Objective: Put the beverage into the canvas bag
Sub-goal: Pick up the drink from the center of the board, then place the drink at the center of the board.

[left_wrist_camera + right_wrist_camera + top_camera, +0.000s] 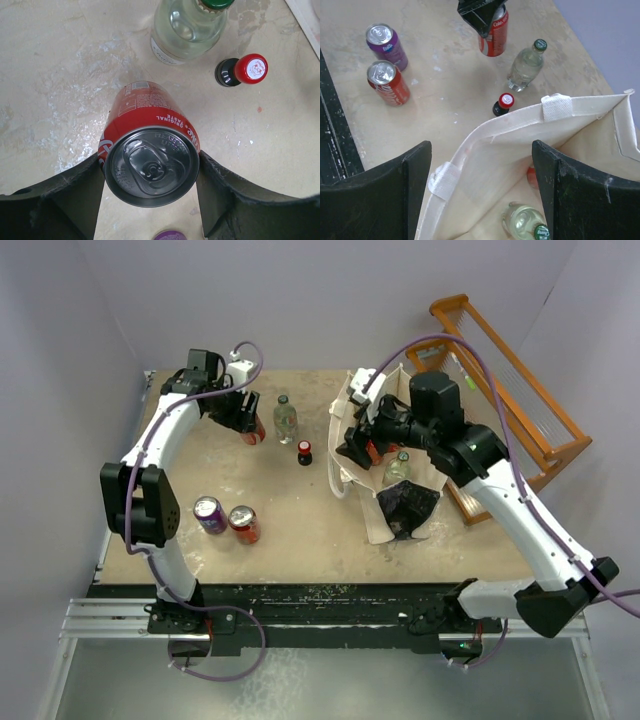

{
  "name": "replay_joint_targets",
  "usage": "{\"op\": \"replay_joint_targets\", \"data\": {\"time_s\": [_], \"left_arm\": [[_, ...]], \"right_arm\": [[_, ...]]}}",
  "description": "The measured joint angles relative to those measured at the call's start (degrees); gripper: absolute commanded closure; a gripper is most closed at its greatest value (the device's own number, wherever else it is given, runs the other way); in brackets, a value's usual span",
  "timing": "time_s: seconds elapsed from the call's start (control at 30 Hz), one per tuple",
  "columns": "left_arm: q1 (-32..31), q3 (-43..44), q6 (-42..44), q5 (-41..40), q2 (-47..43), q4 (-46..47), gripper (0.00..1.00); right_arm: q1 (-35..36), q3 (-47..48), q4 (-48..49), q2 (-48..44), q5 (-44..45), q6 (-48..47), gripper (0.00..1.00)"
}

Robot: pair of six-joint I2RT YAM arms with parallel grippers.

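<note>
Pinching the red aluminium cola can (150, 165) at its sides, the left gripper (149, 192) held it upright at the far left of the tan table (300, 530), just beside a clear green-capped bottle (187, 30). The can was well apart from the cream canvas tote bag (510, 135). Right gripper (480, 145) hung over the bag's open rim, fingers spread wide.

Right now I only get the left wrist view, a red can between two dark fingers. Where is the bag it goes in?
Observer: The bag sits off to the right of the can, seen from above.
Operator: Is it open?
Observer: Yes; the right pincer, open, straddles its rim.
Operator: Anything inside?
Observer: A green-capped bottle, and something red I can't make out.
</note>
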Motion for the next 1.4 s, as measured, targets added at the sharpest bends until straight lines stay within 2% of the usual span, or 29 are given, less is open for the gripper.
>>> {"op": "replay_joint_targets", "data": {"time_s": [0.37, 0.6, 0.7, 0.87, 0.97, 1.27, 1.4], "left_arm": [[0.00, -0.07, -0.70, 0.57, -1.66, -0.20, 1.00], [-0.90, -4.72, -0.11, 4.13, -8.13, 0.17, 1.00], [-4.17, -9.66, 2.75, 5.77, -11.69, 0.17, 1.00], [-15.91, -19.26, 7.74, 8.09, -16.74, 0.57, 1.00], [-21.64, -21.94, 9.29, 9.70, -17.16, -0.20, 1.00], [-25.77, -22.64, 12.96, 5.57, -12.41, 0.61, 1.00], [-27.12, -22.60, 13.99, 2.67, -8.50, 0.44, 0.92]], "right_arm": [[7.17, -1.46, -1.97, 4.02, 9.49, 5.22, 0.23], [7.98, -4.57, -1.81, 4.00, 15.61, 6.78, 0.26], [7.98, -5.31, -1.92, 4.00, 16.48, 6.93, 0.26], [7.98, -6.43, -1.68, 2.60, 16.74, 7.28, 0.26], [7.98, -7.45, -1.46, -0.39, 16.94, 8.48, 0.26], [7.98, -7.76, -0.07, -5.70, 18.49, 9.64, 0.26], [7.91, -9.33, 0.66, -5.81, 18.95, 9.62, 0.26]]}}
